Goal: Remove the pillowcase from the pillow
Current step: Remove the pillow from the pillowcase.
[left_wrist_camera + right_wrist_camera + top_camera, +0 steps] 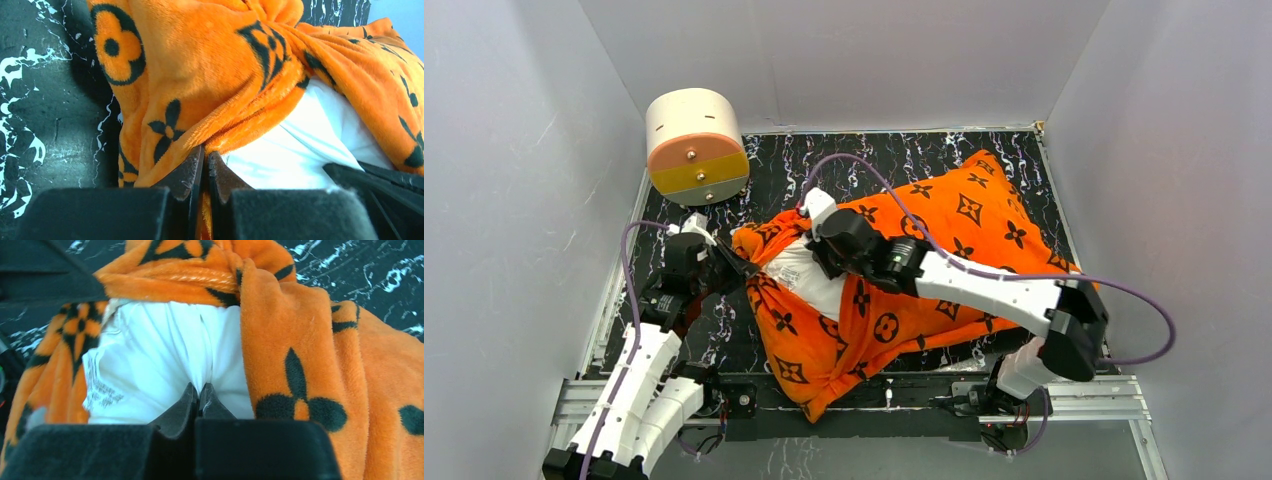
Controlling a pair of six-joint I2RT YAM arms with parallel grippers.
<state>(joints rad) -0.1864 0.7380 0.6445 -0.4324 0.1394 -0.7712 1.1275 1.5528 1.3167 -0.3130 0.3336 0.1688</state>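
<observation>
From above, we see the bright orange plush pillowcase point(964, 225), printed with black flower and circle motifs. It lies across the middle and right of the black, white-veined desk point(924, 150), with its open mouth turned to the left of the frame. The plump white fabric pillow point(809, 278) shows only at that mouth; the rest sits inside the cover. The left tool point(742, 268) meets the mouth's left rim, and the right tool point(816, 262) comes onto the bared white patch from the right. We read this as a split of labour: one arm anchors the cover while the other grips the filling. A cream-and-orange cylinder point(696, 147) stands at upper left, well apart from the work. A purple cable point(849, 157) arcs over the cover near the right tool.

In the left wrist view, the left tool point(206, 160) is pressed together at lower centre, pinching the orange hem. White pillow cloth lies just to its right. Bunched orange folds fill the upper frame and crowd the opening.

In the right wrist view, the right tool point(198, 392) is squeezed together on a small ridge of white pillow cloth at lower centre. A printed label point(100, 388) sits at left. The orange rim wraps above and to the right, so we judge that the pillow must pass a gathered, narrow mouth and that so thin a pinch may slip.
</observation>
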